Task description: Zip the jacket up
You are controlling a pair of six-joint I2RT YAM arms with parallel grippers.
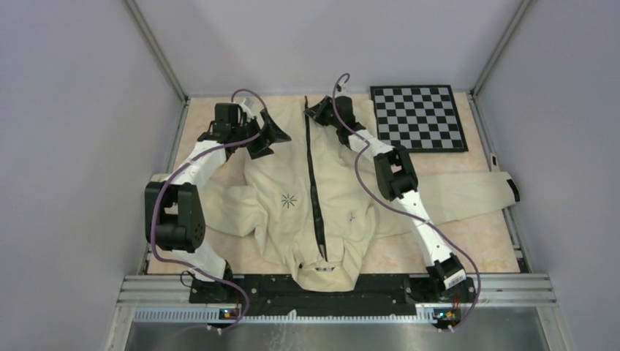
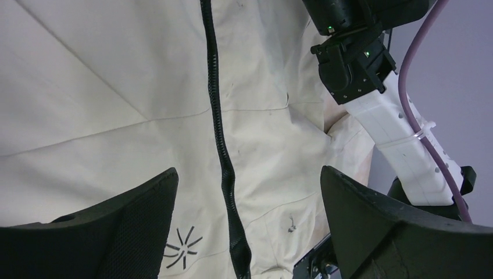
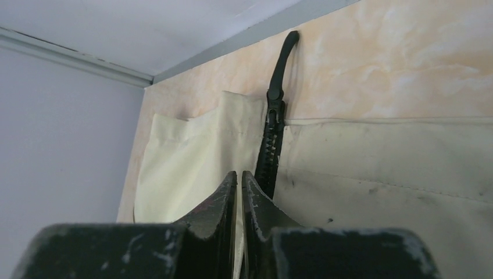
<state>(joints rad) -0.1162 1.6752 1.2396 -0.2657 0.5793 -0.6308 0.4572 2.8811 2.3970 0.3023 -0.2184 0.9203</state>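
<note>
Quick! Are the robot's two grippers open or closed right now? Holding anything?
Left gripper: open, holding nothing, above the jacket.
Right gripper: closed beside the zipper; cannot tell if it pinches the jacket.

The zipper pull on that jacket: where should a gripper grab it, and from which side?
Grip the long black pull tab, not the slider. It lies flat on the table, pointing beyond the hem of the jacket, clear of fabric. Probably best to come down from above, one finger on each long edge, since it is narrow.
</note>
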